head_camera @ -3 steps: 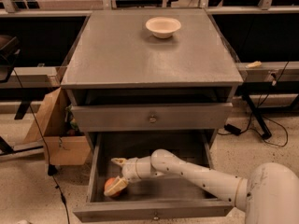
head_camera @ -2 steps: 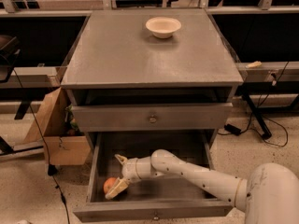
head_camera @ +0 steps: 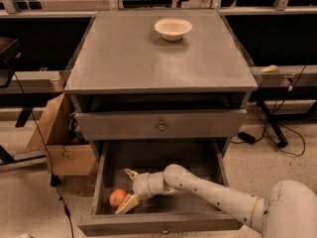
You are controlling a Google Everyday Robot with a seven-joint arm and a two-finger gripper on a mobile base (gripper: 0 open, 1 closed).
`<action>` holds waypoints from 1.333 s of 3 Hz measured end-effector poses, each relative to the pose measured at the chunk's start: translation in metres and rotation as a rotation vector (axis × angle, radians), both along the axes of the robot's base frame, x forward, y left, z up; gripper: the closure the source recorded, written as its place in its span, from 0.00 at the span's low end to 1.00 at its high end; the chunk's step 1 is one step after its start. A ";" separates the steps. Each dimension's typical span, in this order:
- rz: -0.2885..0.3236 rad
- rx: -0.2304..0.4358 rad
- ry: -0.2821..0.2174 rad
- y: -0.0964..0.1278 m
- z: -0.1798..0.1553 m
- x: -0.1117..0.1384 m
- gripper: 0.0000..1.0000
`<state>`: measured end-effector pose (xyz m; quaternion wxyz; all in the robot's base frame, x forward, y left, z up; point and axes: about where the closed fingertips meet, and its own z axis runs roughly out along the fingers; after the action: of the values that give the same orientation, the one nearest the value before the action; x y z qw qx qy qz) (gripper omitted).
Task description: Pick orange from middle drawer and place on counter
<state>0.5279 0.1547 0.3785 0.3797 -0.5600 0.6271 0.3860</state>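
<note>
The orange (head_camera: pixel 118 198) lies on the floor of the open middle drawer (head_camera: pixel 168 160), in its front left corner. My gripper (head_camera: pixel 129 189) is inside the drawer just right of the orange, pointing left. It is open, with one finger (head_camera: pixel 131 173) toward the back and the other finger (head_camera: pixel 127 204) at the front, close beside the orange. The orange sits at the mouth of the fingers and is not gripped. The grey counter (head_camera: pixel 148 58) above holds a cream bowl (head_camera: pixel 173 28) near its back edge.
A shut drawer front with a brass knob (head_camera: pixel 161 125) sits just above the open drawer. A cardboard box (head_camera: pixel 54 138) stands on the floor at the left. Cables and a stand (head_camera: pixel 275 130) lie at the right.
The orange has stayed in place on the drawer floor. My gripper has stayed open beside it and the arm has barely moved.
</note>
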 end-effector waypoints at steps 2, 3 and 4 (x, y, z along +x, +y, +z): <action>-0.058 0.011 0.052 0.008 -0.012 0.002 0.19; -0.120 0.017 0.114 0.014 -0.013 0.008 0.41; -0.164 0.035 0.148 0.014 -0.011 0.013 0.65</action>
<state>0.5410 0.1684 0.3677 0.3723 -0.4699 0.6904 0.4049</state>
